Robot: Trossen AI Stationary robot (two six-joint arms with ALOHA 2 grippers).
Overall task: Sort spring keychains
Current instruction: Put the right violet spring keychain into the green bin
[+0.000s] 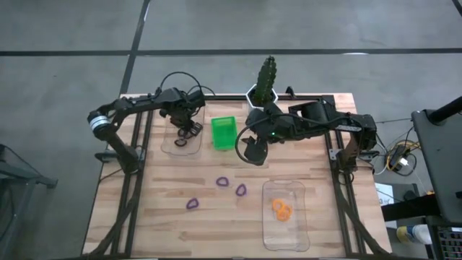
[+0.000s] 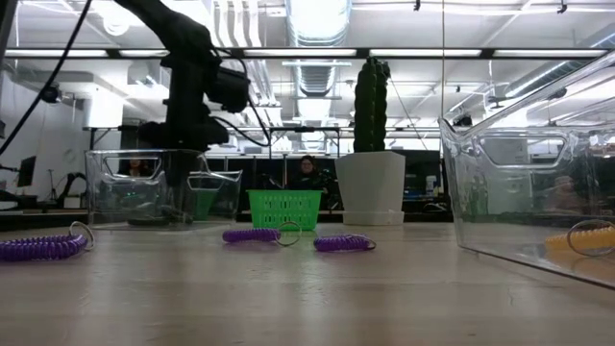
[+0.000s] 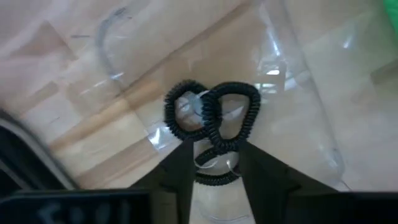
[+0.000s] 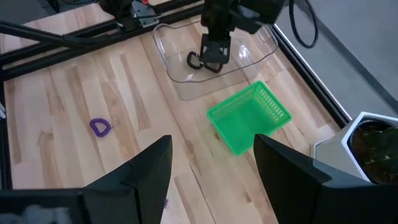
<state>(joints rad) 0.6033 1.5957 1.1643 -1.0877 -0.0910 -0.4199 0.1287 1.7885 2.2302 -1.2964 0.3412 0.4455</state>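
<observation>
High view: my left gripper (image 1: 189, 124) hangs over the clear tray (image 1: 170, 146) at ten o'clock on the table, with black keychains (image 1: 192, 131) under it. The right gripper (image 1: 253, 153) waits near centre, beside the green bin (image 1: 224, 133). Three purple keychains (image 1: 222, 181) lie loose around six o'clock. Orange keychains (image 1: 281, 209) sit in the tray (image 1: 283, 242) at five o'clock.

Low view: the purple coils (image 2: 252, 234) lie flat on the wood in front of the bin (image 2: 282, 208). The left arm reaches down into the far tray (image 2: 106, 192).

Left wrist view: my fingers (image 3: 179, 174) stand slightly apart, with a black coil's (image 3: 211, 118) narrow end between them. I can't tell whether they pinch it.

Right wrist view: the right fingers (image 4: 149, 171) are spread wide, holding nothing; one purple keychain (image 4: 100, 127) lies on the table beyond them.

I expect these coils to be light, springy and prone to snagging together. I'd grip across the coiled band, not the thin ring.
</observation>
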